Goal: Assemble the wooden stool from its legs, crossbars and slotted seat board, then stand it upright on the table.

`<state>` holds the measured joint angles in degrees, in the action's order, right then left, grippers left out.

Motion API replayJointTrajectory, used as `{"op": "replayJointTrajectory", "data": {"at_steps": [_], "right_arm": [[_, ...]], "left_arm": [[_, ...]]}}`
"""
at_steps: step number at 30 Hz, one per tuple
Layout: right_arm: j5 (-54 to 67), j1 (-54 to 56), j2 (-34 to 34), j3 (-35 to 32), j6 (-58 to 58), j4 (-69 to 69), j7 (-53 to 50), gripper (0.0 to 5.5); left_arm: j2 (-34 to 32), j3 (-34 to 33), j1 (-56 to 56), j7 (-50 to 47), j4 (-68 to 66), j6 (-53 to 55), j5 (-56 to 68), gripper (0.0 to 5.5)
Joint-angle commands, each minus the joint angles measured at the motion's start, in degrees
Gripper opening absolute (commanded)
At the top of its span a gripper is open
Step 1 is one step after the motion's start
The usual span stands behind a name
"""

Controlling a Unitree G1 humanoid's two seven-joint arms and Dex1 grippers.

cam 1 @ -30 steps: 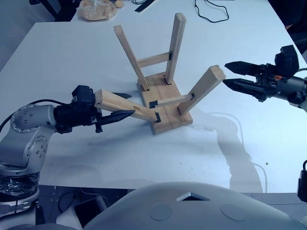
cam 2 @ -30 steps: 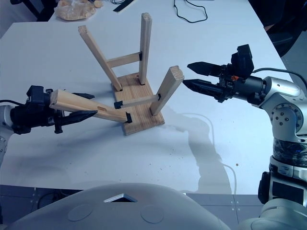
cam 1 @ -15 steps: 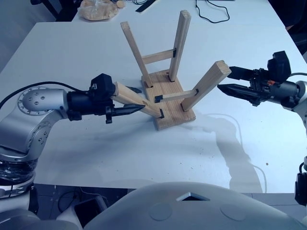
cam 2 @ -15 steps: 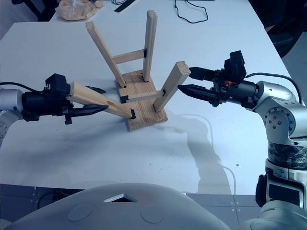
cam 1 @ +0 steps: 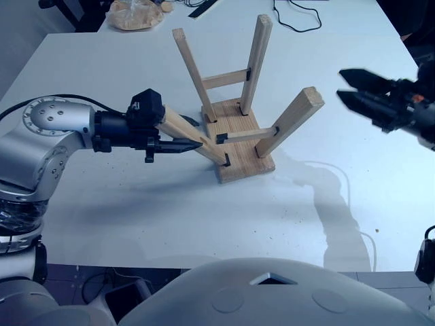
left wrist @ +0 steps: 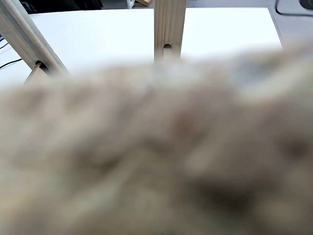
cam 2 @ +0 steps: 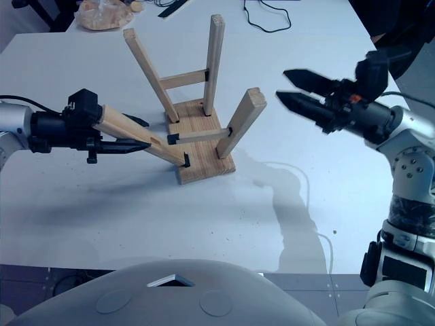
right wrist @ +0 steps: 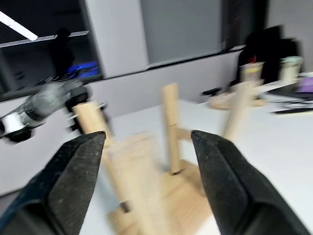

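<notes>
The wooden stool lies upside down on the white table, its seat board [cam 1: 242, 144] flat and its legs pointing up and outward. A crossbar joins the back legs; the front one's left end is free. My left gripper [cam 1: 186, 135] is shut on the front-left leg [cam 1: 178, 127], which slants low toward the left. In the left wrist view that leg [left wrist: 156, 156] is a close blur, with another leg [left wrist: 169, 28] beyond. My right gripper [cam 1: 351, 87] hangs open in the air, right of and apart from the front-right leg [cam 1: 292, 121]. Its fingers [right wrist: 78, 186] frame the stool [right wrist: 171, 127].
A crumpled bag [cam 1: 139, 13] and a black cable [cam 1: 299, 22] lie at the table's far edge. A cable's thin shadow loops on the table to the stool's right. Open tabletop stretches in front of the stool.
My right gripper came up to the front-right leg, then drew back up and to the right. My left gripper has pushed its leg and the stool slightly away and rightward.
</notes>
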<state>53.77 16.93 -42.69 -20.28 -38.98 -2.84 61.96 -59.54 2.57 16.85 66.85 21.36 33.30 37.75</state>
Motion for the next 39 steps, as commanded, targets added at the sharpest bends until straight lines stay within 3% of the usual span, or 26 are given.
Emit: {"op": "replayJointTrajectory", "data": {"at_steps": [1,10,21,32,39], "right_arm": [[-5.2,2.4,3.5,4.1,2.9,1.9,-3.6,3.21],[-21.1,-2.0,10.4,24.1,11.1,-1.8,-3.3,3.21],[-32.5,-1.8,15.1,34.3,19.5,7.4,-1.8,3.21],[-39.1,-0.9,16.9,35.2,25.8,14.3,-3.8,3.21],[-31.8,3.2,17.7,17.4,25.1,10.2,-15.9,3.21]], "left_arm": [[-3.1,3.1,-2.7,3.6,-0.1,1.0,-3.7,2.04],[-0.9,5.7,0.0,2.8,0.9,1.1,-4.4,2.04],[3.0,10.6,1.2,1.6,1.5,-0.2,-8.5,2.04],[5.7,14.2,3.2,0.8,1.3,0.3,-11.0,2.04],[10.4,11.4,4.1,-6.6,1.9,7.5,-7.3,2.04]]}}
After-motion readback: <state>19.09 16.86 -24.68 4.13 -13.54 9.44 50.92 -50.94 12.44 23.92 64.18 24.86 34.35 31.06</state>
